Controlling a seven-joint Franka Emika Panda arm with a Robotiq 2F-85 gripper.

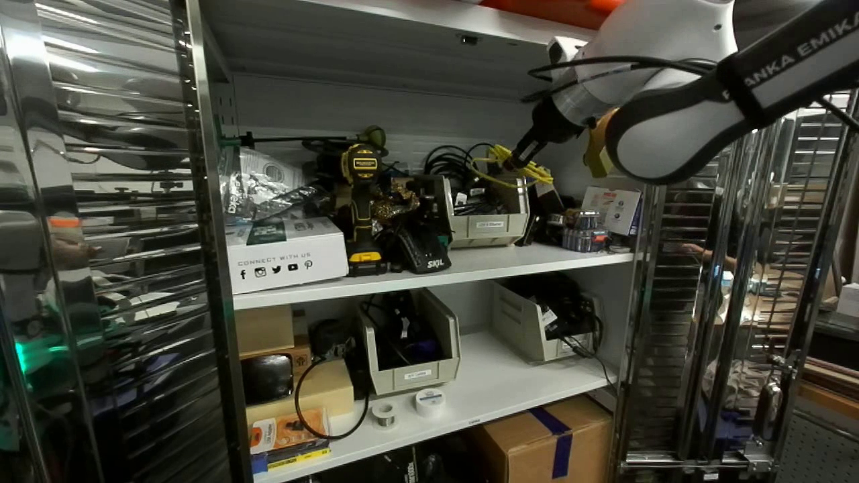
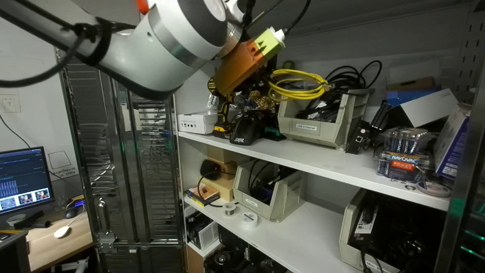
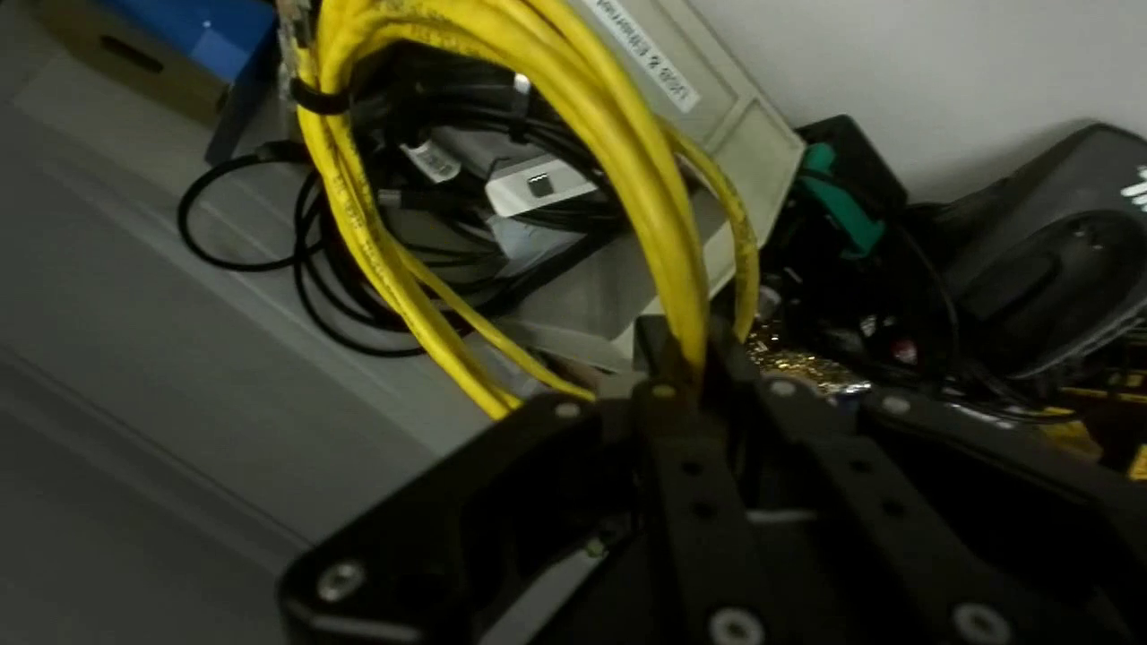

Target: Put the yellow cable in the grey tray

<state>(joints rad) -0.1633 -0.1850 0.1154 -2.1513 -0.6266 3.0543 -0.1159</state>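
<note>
Yr gripper (image 3: 694, 354) is clamped on the yellow cable (image 3: 668, 242), a loose coil w/ a black tie (image 3: 319, 98), held over the mouth of the grey tray (image 2: 322, 137); can't tell if coil & tray walls touch. Edges: the tray's front stands just behind the front edge of its shelf (image 2: 333, 160), w/ a strip of shelf showing btwn. You've got open headroom above the coil, up to the overhead shelf (image 1: 349, 47). Black cables (image 2: 345, 80) loop up near yr coil; a black device (image 2: 357, 137) is just beside the tray. Text: tray label (image 2: 306, 127), "USB & Ethernet"; white box (image 1: 288, 253), "CONNECT WITH US" + social icons; black item (image 1: 416, 248), "SKIL"; battery packs (image 2: 403, 163), "RAYOVAC"; yr arm (image 1: 671, 134), "FRANKA EMIKA".
</note>
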